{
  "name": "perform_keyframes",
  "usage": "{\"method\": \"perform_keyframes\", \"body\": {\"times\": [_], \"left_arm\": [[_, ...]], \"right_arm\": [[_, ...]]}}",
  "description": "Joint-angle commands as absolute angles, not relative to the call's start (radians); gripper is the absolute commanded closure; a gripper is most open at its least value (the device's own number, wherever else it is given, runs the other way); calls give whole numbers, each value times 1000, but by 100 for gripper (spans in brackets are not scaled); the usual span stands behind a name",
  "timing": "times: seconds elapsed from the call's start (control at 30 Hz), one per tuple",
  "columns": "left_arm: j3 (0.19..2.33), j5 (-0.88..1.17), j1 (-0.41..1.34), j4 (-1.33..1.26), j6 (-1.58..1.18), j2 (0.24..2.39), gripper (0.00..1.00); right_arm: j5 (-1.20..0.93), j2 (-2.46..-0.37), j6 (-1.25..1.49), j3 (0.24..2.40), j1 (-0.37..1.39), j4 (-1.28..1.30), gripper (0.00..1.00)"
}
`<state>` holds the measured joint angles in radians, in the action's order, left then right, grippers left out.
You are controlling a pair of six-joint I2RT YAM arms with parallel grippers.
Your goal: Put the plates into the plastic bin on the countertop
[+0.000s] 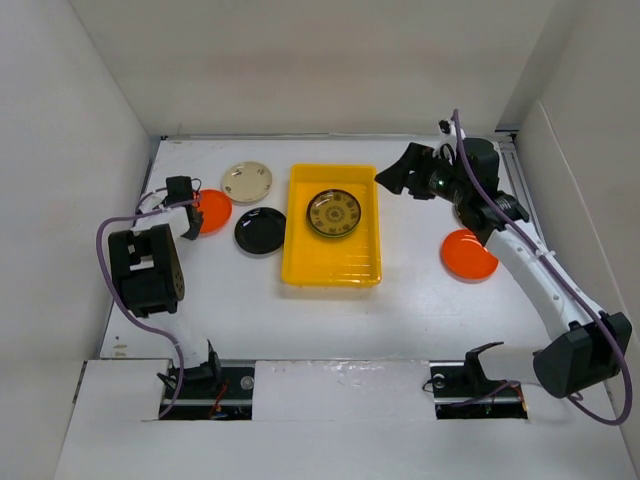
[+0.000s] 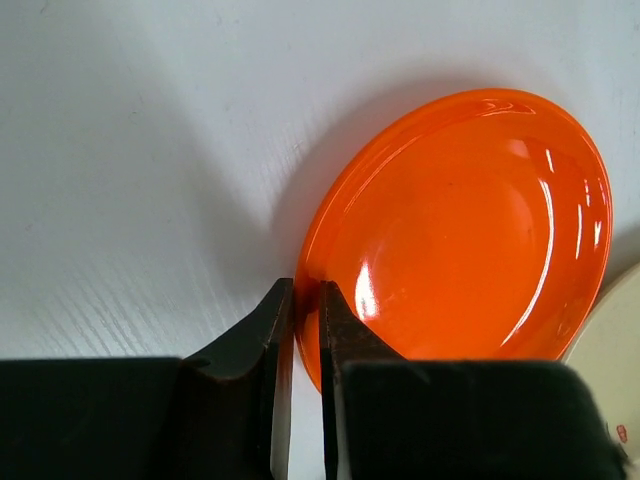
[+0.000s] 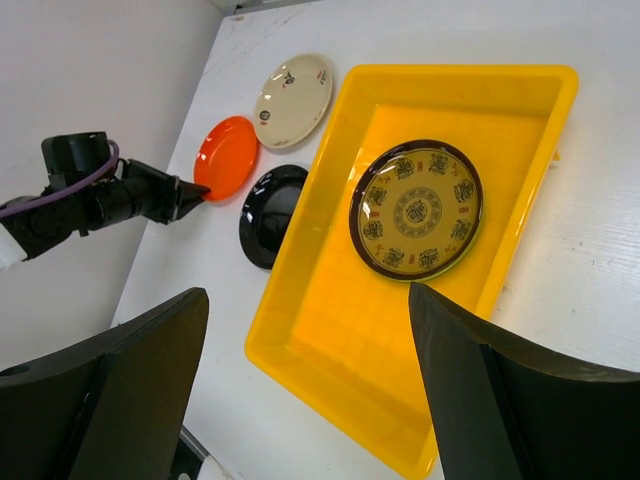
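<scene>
Left fingers (image 2: 332,330): clamped on rim of orange plate (image 2: 460,230), for lifting.
Right fingers (image 3: 480,380): wide open, empty, facing bin (image 3: 330,330).

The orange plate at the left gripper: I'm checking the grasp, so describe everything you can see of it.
The orange plate is small, round, glossy translucent-looking plastic, with a shallow well and raised rim. It lies on the white countertop beside a beige plate. The left gripper pinches its near rim between both fingers.
</scene>
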<state>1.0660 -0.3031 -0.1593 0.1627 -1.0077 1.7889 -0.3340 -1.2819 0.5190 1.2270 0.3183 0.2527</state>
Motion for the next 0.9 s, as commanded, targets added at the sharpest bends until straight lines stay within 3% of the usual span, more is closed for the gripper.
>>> {"method": "perform_keyframes", "body": {"times": [0.0, 0.23, 0.47, 0.67, 0.87], "left_arm": [[1049, -319, -161, 294, -992, 1771, 100], [1012, -383, -147, 293, -986, 1449, 100], [1202, -541, 69, 351, -890, 1327, 100], [1207, -67, 110, 82, -727, 1345, 100], [1285, 98, 297, -9, -658, 1543, 100]], "right_arm": [[-360, -1256, 503, 1230, 304, 198, 14], [-370, -1247, 503, 1230, 304, 198, 14], [-370, -1229, 494, 1230, 264, 227, 14], [-370, -1180, 483, 1184, 218, 245, 14], [-370, -1132, 465, 1175, 183, 278, 14]]}}
